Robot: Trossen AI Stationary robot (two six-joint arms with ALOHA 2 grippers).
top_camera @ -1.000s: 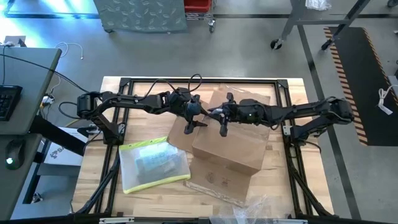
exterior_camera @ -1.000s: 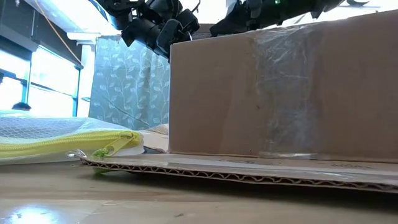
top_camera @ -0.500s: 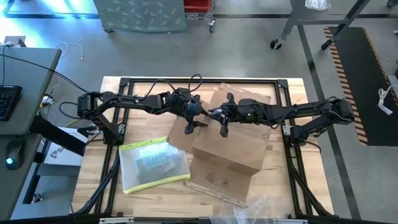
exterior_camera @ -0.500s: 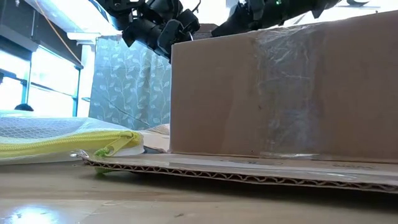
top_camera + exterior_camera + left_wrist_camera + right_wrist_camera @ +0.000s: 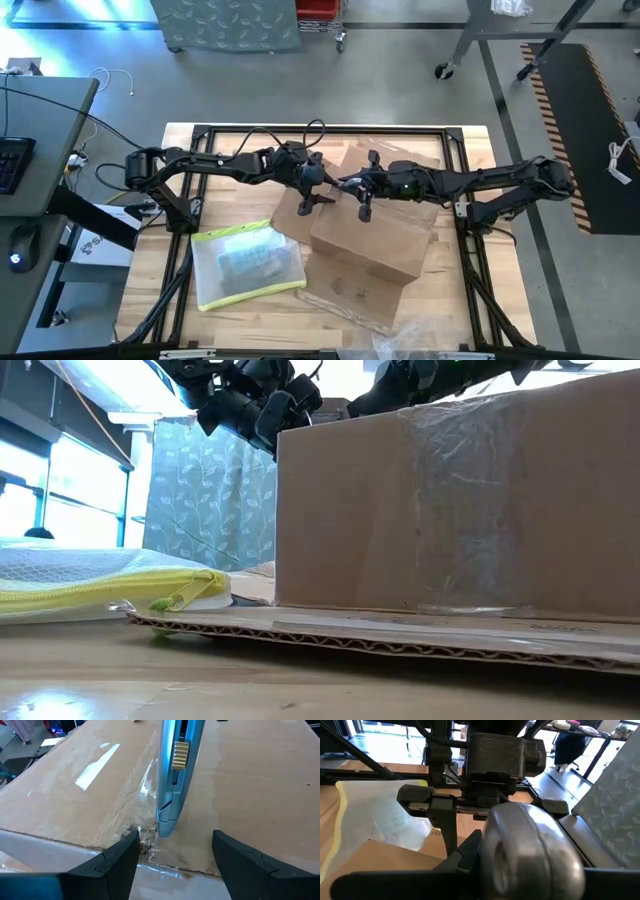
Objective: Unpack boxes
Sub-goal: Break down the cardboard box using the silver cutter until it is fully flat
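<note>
The brown carton (image 5: 365,238) sits mid-desk (image 5: 150,300), the mesh pouch (image 5: 245,265) just beside it. Over the carton's left edge, the left claw (image 5: 318,200) stands wide, while the right claw (image 5: 357,192) grips a blue cutter (image 5: 175,770) against the tape.

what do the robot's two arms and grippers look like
Both arms are dark, slim and jointed, with black cables looping along them. The left gripper has two flat dark fingers with angled tips. The right gripper is the same dark build, with a green light glowing near its wrist.
</note>
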